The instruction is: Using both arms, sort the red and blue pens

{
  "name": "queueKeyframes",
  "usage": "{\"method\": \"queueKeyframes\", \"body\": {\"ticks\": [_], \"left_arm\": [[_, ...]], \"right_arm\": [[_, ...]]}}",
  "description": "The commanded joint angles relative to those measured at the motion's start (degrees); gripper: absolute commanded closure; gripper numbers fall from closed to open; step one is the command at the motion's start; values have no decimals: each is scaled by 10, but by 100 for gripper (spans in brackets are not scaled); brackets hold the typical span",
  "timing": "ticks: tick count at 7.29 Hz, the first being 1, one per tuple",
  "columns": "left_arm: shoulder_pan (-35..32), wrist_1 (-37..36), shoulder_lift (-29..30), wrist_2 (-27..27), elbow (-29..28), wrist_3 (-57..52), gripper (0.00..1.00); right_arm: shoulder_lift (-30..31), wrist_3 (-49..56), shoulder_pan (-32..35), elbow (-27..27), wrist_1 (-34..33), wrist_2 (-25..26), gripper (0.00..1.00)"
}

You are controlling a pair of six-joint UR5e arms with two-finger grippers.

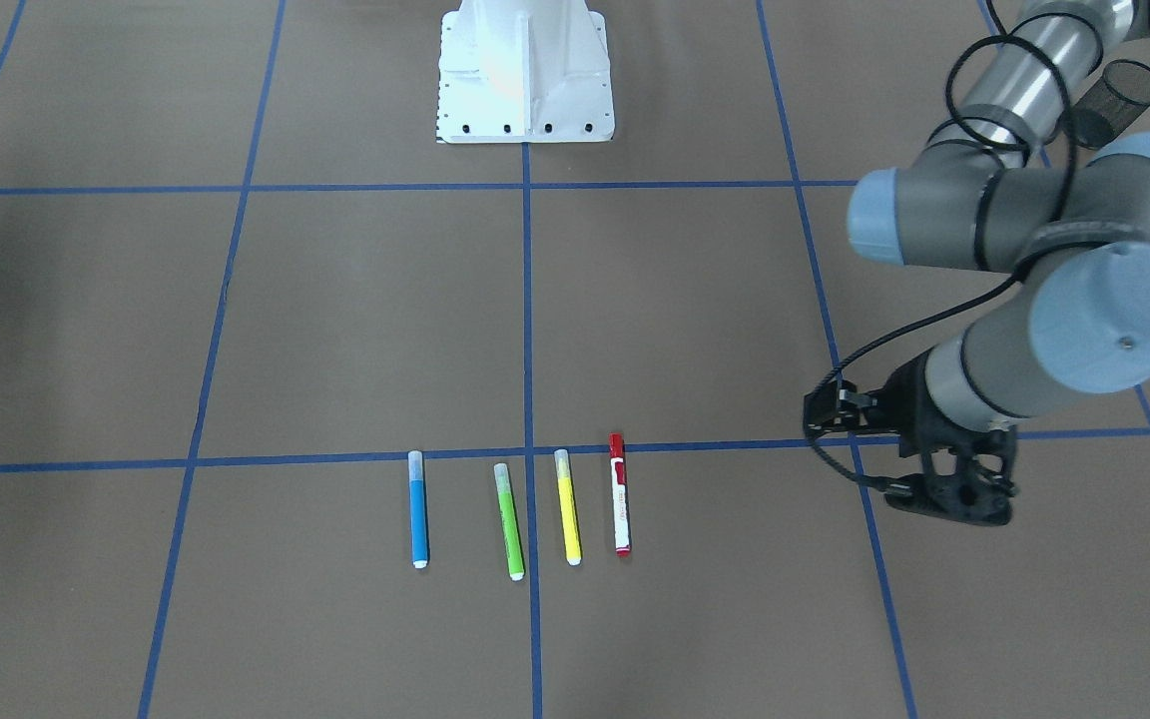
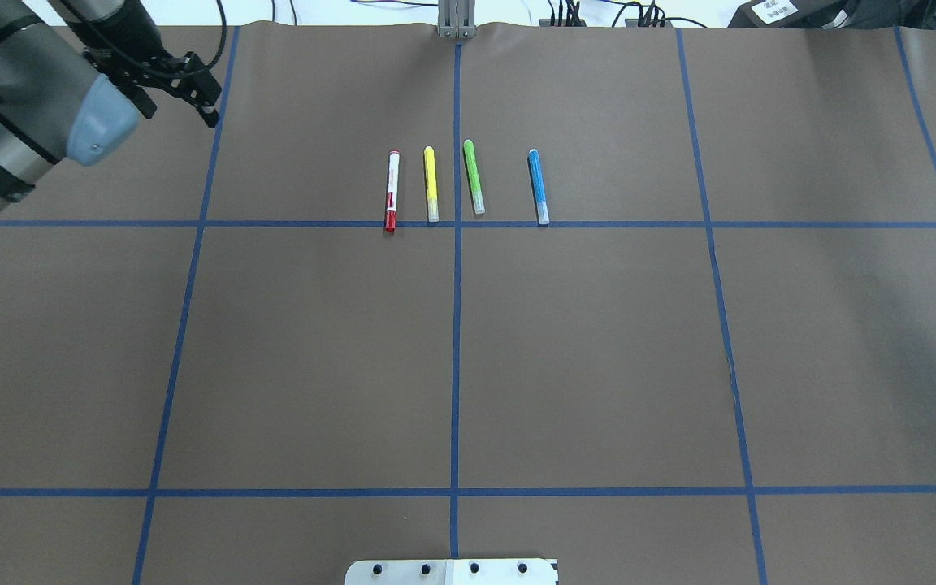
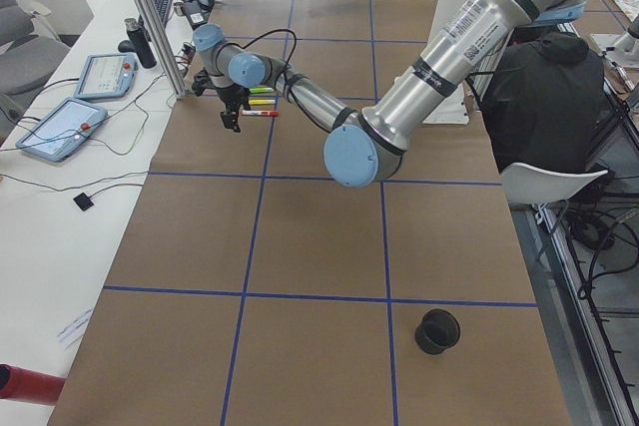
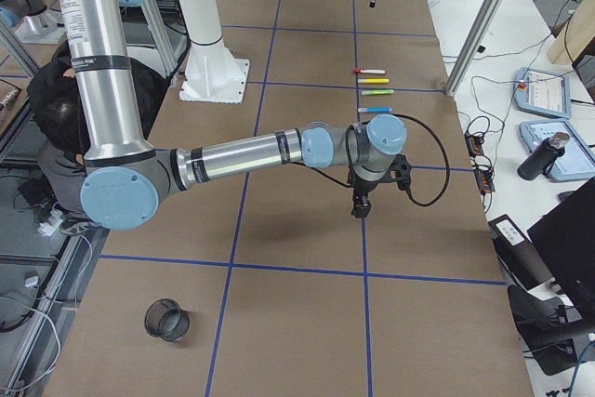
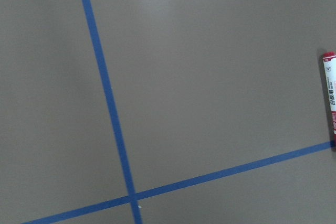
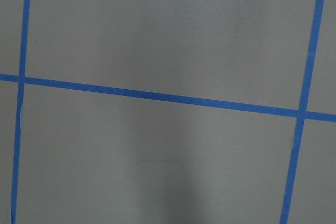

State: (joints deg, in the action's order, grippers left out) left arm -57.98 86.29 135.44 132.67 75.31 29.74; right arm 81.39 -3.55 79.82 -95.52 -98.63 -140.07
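Observation:
The red pen (image 1: 620, 494), white-barrelled with a red cap, lies at one end of a row of markers on the brown table; the blue pen (image 1: 418, 509) lies at the other end. Overhead, the red pen (image 2: 392, 191) is on the left and the blue pen (image 2: 538, 187) on the right. My left gripper (image 1: 954, 509) hovers open and empty well to the side of the red pen, whose barrel (image 5: 329, 93) shows at the left wrist view's right edge. My right gripper (image 4: 359, 209) hangs over bare table on the blue pen's side; it is open.
A green marker (image 1: 509, 521) and a yellow marker (image 1: 567, 506) lie between the two pens. Black mesh cups (image 3: 437, 331) (image 4: 167, 321) stand near the table's two ends. The white robot base (image 1: 525, 70) is at mid-table. A person (image 3: 539, 97) sits behind the robot.

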Motion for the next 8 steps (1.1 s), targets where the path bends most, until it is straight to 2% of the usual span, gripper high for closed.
{"method": "queueKeyframes", "body": {"ticks": [1, 2, 3, 5, 8], "left_arm": [[59, 90, 74, -34, -100, 140, 1], [83, 135, 103, -68, -157, 179, 1], [109, 138, 118, -120, -178, 185, 1], [130, 150, 120, -127, -180, 216, 14], [150, 180, 124, -144, -198, 230, 17]], "right_arm": [[-10, 0, -12, 2, -1, 4, 0], [-15, 0, -17, 2, -1, 4, 0], [-18, -1, -25, 3, -2, 3, 0], [-28, -1, -32, 6, -2, 4, 0], [-31, -4, -32, 4, -2, 2, 0]]}}
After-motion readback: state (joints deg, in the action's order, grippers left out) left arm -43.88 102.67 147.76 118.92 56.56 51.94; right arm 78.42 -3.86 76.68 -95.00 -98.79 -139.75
